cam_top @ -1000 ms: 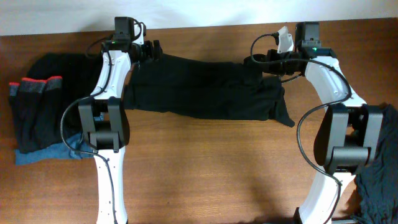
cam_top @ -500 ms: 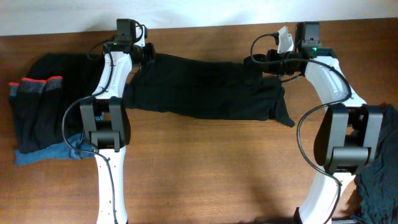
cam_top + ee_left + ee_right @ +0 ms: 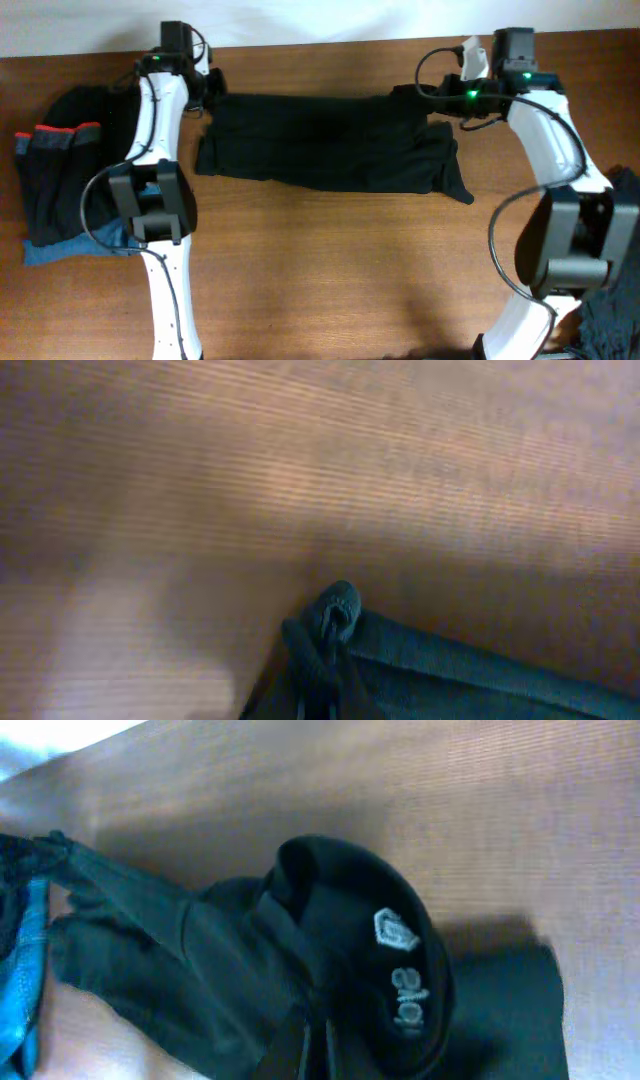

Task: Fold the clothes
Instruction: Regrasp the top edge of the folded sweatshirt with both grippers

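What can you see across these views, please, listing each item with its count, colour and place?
long garment: 1, black with a small white logo, stretched across the far middle of the table
pile of clothes: 1 pile, black, red-trimmed dark and blue pieces, left edge
dark garment: 1, dark blue-grey, near right corner
table: 1, brown wood, under everything
left gripper: 1, black, shut on the long garment's left end
right gripper: 1, black, shut on its right end

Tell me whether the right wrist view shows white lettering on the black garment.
Yes, a small white logo and white lettering sit on a raised fold of the black garment.
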Motion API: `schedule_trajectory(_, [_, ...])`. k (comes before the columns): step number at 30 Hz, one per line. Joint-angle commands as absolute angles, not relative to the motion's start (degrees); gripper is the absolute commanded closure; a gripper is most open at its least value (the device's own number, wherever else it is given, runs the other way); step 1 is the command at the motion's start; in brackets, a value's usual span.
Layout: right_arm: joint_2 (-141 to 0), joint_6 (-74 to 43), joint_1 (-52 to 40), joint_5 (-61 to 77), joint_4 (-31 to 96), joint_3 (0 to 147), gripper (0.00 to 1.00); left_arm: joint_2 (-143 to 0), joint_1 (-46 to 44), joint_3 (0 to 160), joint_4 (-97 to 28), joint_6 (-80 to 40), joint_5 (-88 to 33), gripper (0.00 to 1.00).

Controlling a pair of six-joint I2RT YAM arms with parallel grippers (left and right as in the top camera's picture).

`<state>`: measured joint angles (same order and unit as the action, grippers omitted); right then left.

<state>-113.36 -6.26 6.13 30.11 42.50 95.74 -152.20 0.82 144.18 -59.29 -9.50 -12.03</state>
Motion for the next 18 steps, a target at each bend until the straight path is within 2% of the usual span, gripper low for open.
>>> schedule_trajectory(1, [-111.09, -6.48, 6.57, 30.85, 46.81, 96.82, 0.96, -146.32, 1.3, 145.91, -64.23, -9.39, -13.34, 0.99])
schedule_trajectory(9, [-111.09, -6.48, 6.57, 20.01, 63.48, 96.82, 0.96, -146.12, 1.23, 145.88, -81.43, -9.37, -15.29, 1.0])
schedule_trajectory(15, [-111.09, -6.46, 6.57, 9.78, 68.51, 96.66, 0.95, -146.12, 1.19, 145.88, -89.62, -8.03, -15.2, 1.0])
schedule_trajectory(18, [-111.09, -6.46, 6.57, 8.27, 69.04, 96.66, 0.86, -146.12, 1.19, 145.88, -92.12, -7.38, -14.83, 1.0])
